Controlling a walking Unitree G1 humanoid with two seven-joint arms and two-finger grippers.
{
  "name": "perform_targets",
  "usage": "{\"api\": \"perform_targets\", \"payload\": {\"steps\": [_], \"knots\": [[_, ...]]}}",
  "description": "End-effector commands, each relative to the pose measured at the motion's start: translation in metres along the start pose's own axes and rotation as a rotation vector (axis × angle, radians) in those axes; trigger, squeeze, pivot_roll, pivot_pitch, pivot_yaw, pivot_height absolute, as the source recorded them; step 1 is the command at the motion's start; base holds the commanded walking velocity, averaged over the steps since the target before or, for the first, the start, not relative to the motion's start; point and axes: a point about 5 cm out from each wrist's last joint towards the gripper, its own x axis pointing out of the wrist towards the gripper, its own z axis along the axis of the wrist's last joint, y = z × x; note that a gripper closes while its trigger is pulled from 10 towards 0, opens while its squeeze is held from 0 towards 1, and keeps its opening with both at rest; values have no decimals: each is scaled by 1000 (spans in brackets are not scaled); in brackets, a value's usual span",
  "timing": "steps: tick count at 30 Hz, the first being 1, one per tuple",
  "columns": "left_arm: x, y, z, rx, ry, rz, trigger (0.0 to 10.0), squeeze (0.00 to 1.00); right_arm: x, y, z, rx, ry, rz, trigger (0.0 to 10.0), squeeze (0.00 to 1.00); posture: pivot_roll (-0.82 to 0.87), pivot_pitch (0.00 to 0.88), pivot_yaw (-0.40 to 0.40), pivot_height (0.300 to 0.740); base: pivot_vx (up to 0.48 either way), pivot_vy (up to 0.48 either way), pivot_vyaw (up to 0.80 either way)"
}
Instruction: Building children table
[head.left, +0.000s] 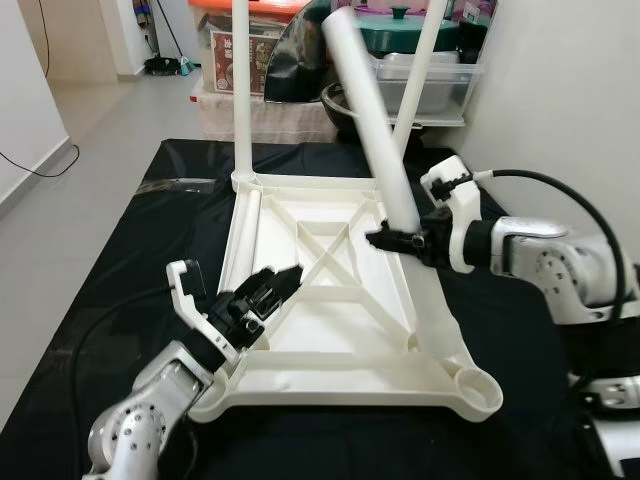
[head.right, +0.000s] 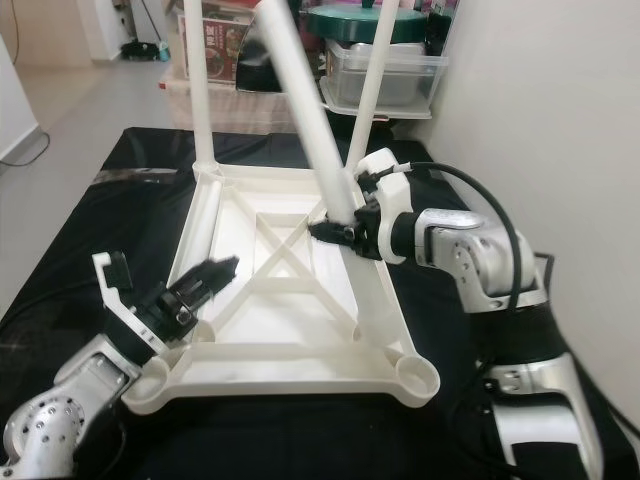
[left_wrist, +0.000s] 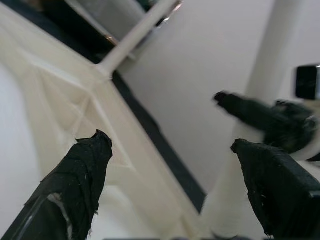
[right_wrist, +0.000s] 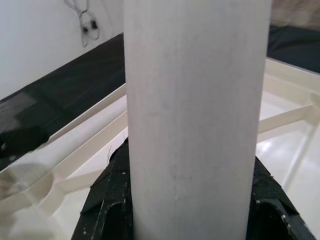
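A white plastic tabletop (head.left: 330, 355) lies upside down on a black cloth. Two white legs stand upright in its far corners, one on the left (head.left: 243, 90) and one on the right (head.left: 428, 70). A third leg (head.left: 365, 110) leans up toward the far left above the right rim. My right gripper (head.left: 392, 240) is shut on this tilted leg (right_wrist: 195, 100) near its lower end. Another leg (head.left: 246, 240) lies flat inside the left rim. My left gripper (head.left: 272, 288) hovers open over the near-left part of the tabletop, its fingers (left_wrist: 87, 165) wide apart and holding nothing.
The black cloth (head.left: 130, 260) covers the work table around the tabletop. Round sockets sit at the near-right corner (head.left: 478, 392) and the near-left corner (head.right: 150, 385). Storage boxes (head.left: 245, 55) and a green-lidded pot (head.left: 400, 25) stand at the back. A white wall (head.left: 570, 90) runs along the right.
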Motion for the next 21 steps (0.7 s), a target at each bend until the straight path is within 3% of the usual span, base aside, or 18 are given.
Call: {"api": "perform_targets", "payload": {"steps": [1, 3, 9, 10, 11, 12, 15, 16, 18, 19, 21], "knots": [[1, 5, -4, 20, 19, 47, 10000, 0, -2, -3, -5, 22, -28, -38, 0, 0, -69, 0, -94, 740, 0, 0, 0], [1, 10, -4, 29, 10, 95, 10000, 0, -1, -4, -14, 95, -74, -83, 0, 0, -70, 0, -88, 740, 0, 0, 0], [0, 13, -3, 28, 1, 112, 10000, 0, 0, -4, -17, 154, -114, -110, 0, 0, -71, 0, -83, 740, 0, 0, 0], [0, 13, -3, 29, 0, 115, 10000, 0, 3, -4, -17, 231, -171, -138, 0, 0, -69, 0, -80, 740, 0, 0, 0], [0, 13, -3, 29, 0, 115, 10000, 0, 3, -4, -17, 231, -171, -138, 0, 0, -69, 0, -80, 740, 0, 0, 0], [0, 13, -3, 27, 0, 105, 10000, 0, 10, -5, -17, 351, -239, -183, 0, 0, -69, 0, -77, 740, 0, 0, 0], [0, 13, -3, 27, 0, 105, 10000, 0, 10, -5, -17, 351, -239, -183, 0, 0, -69, 0, -77, 740, 0, 0, 0], [0, 13, -3, 30, 4, 93, 10000, 0, 24, -5, -15, 581, -344, -241, 0, 0, -63, 0, -75, 740, 0, 0, 0], [0, 13, -3, 30, 4, 93, 10000, 0, 24, -5, -15, 581, -344, -241, 0, 0, -63, 0, -75, 740, 0, 0, 0], [0, 13, -4, 26, 6, 85, 10000, 0, 33, -2, -11, 704, -400, -241, 0, 0, -62, 0, -76, 740, 0, 0, 0], [0, 14, -4, 19, 1, 88, 10000, 0, 37, 1, -9, 729, -414, -235, 0, 0, -62, 0, -76, 740, 0, 0, 0]]}}
